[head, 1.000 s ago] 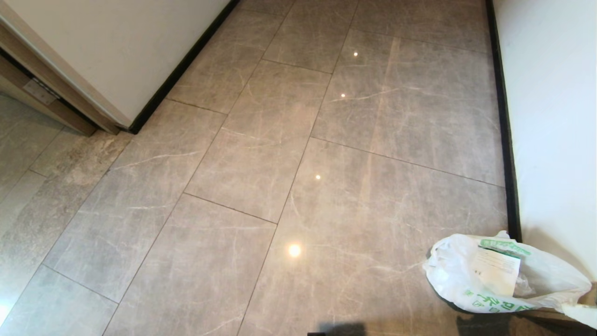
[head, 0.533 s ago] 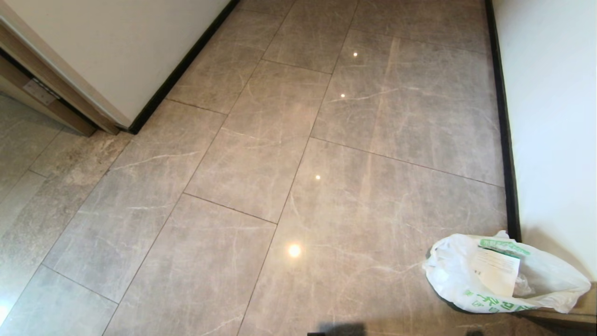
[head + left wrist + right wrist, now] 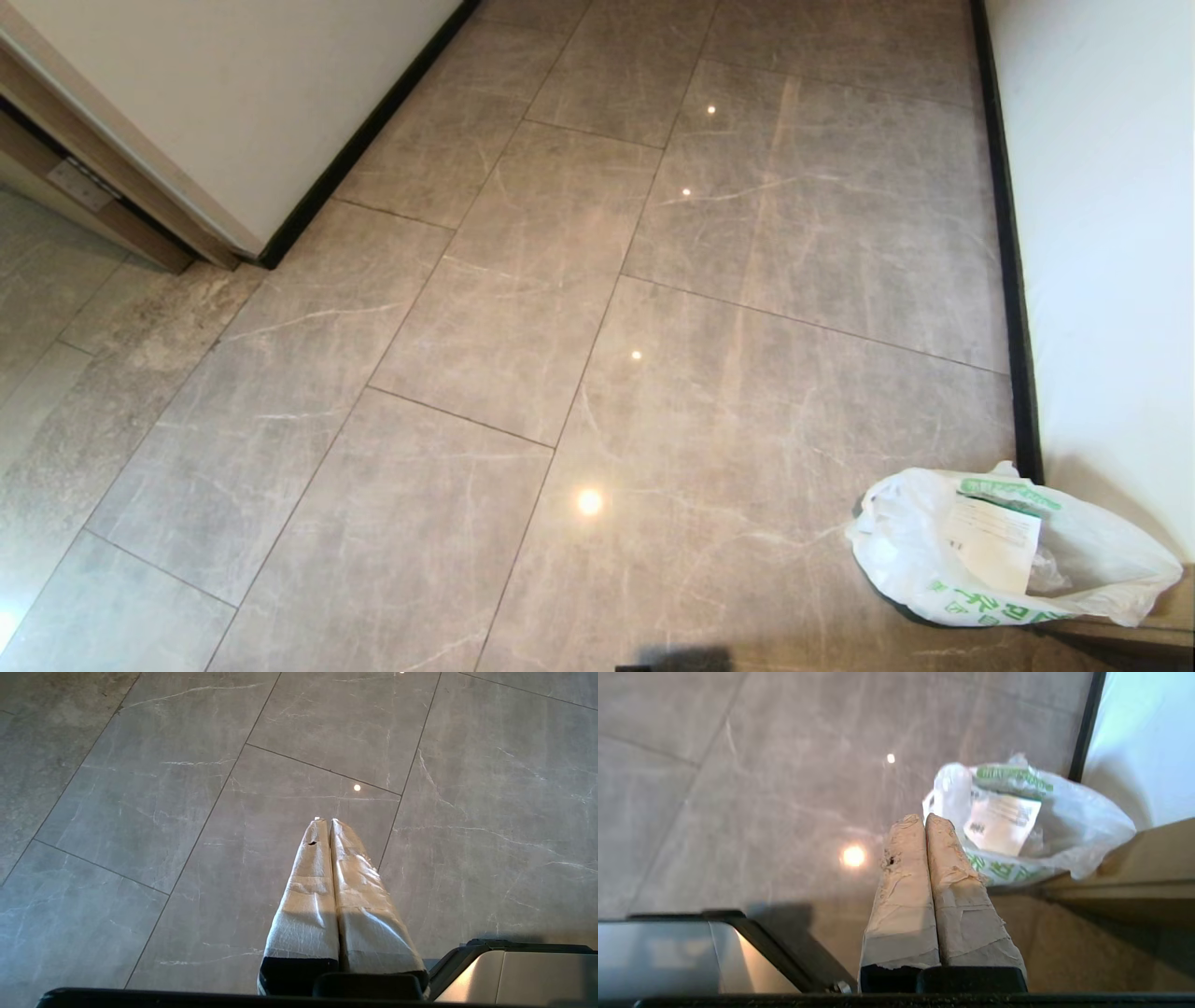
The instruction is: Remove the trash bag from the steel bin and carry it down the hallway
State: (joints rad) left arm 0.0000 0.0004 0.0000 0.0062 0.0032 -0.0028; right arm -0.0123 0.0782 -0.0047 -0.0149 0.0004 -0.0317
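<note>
The trash bag (image 3: 901, 546), white crinkly plastic with green-and-white packaging in its open top, sits on the hallway floor (image 3: 523, 308) at the near right, against the white wall. The steel bin is out of view. Neither gripper shows in the head view. In the right wrist view my right gripper (image 3: 924, 817) is shut and empty, its taped fingers pressed together, with the trash bag (image 3: 1083, 821) lying just beyond and apart from it. My left gripper (image 3: 325, 820) is parked, shut and empty, over bare tiles.
A white wall (image 3: 1102, 233) with black skirting (image 3: 1008, 233) runs along the right. Another wall and a wooden door frame (image 3: 84, 187) stand at the far left. A brown wooden ledge (image 3: 1148, 635) lies beside the bag. The robot's base (image 3: 668, 956) shows below the right gripper.
A second ago a taped fingertip and its shadow showed at the head view's bottom right beside the bag; both have drawn out of that view. The bag has not moved.
</note>
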